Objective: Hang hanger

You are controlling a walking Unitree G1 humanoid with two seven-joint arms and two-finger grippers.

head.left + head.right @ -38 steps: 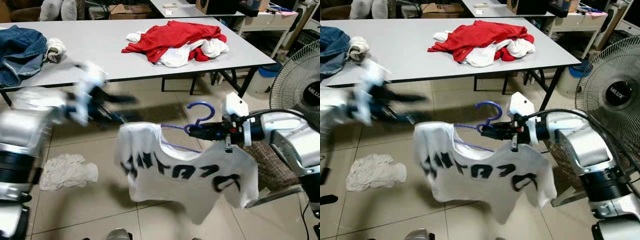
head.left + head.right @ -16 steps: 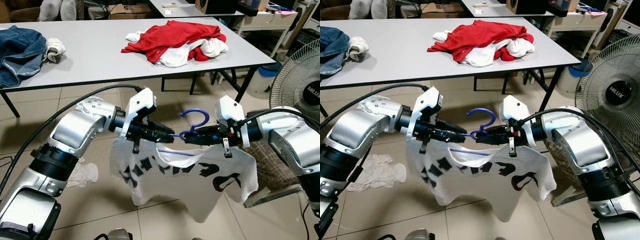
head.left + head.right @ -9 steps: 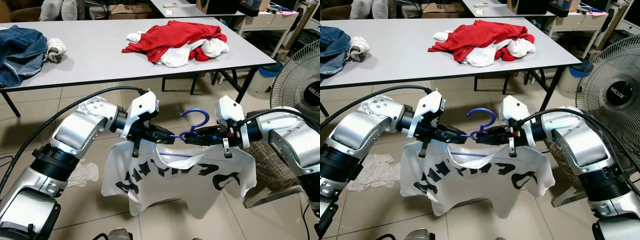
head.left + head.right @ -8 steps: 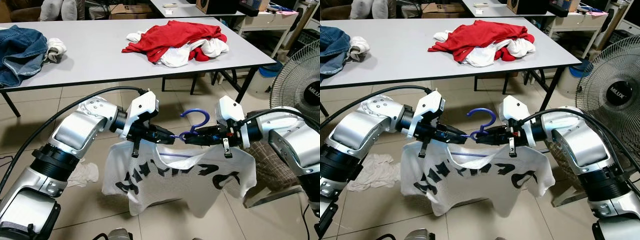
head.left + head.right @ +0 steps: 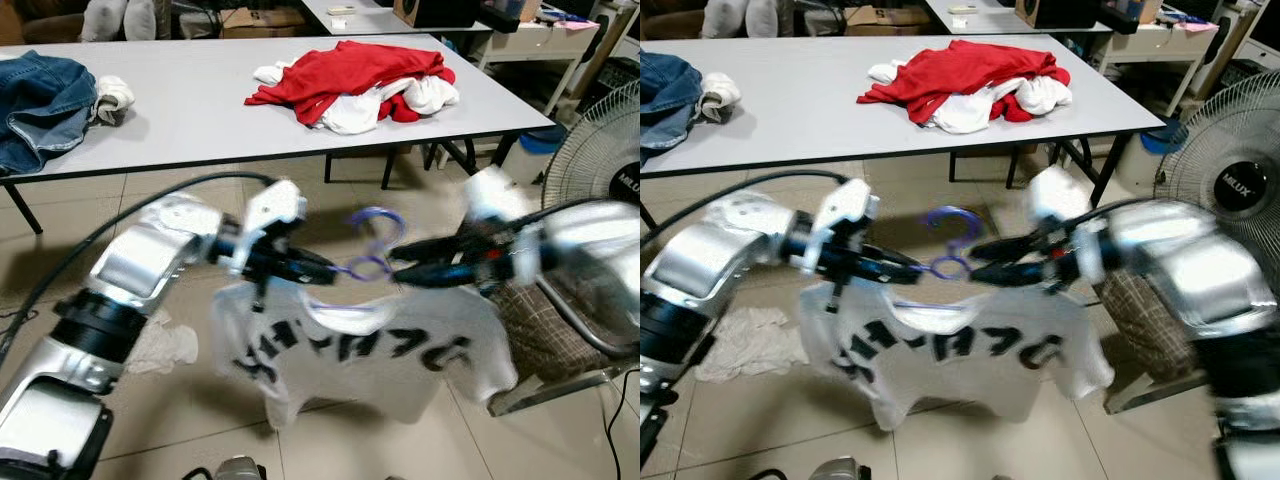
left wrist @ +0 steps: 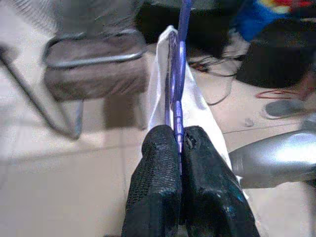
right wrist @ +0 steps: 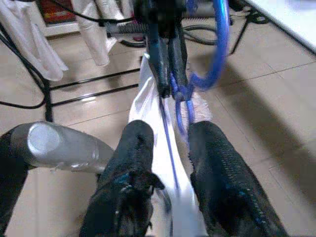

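White T-shirt (image 5: 360, 350) hangs on the blue hanger (image 5: 365, 250), in front of the grey table (image 5: 200, 110). Left gripper (image 6: 178, 143) is clamped on the hanger wire; right gripper (image 7: 170, 133) has fingers spread, straddling it. Red clothes (image 5: 350, 75) lie on the table.

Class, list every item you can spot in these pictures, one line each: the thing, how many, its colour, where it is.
hanger: one, purple, held mid-air between both grippers
T-shirt: one, white with black lettering, draped on the hanger
table: one, grey, behind
clothes pile: one, red and white, on the table
jeans: one, blue, table's left end
cloth: one, white, on the floor
fan: one, grey, right
left gripper: shut on the hanger
right gripper: open, fingers either side of the hanger
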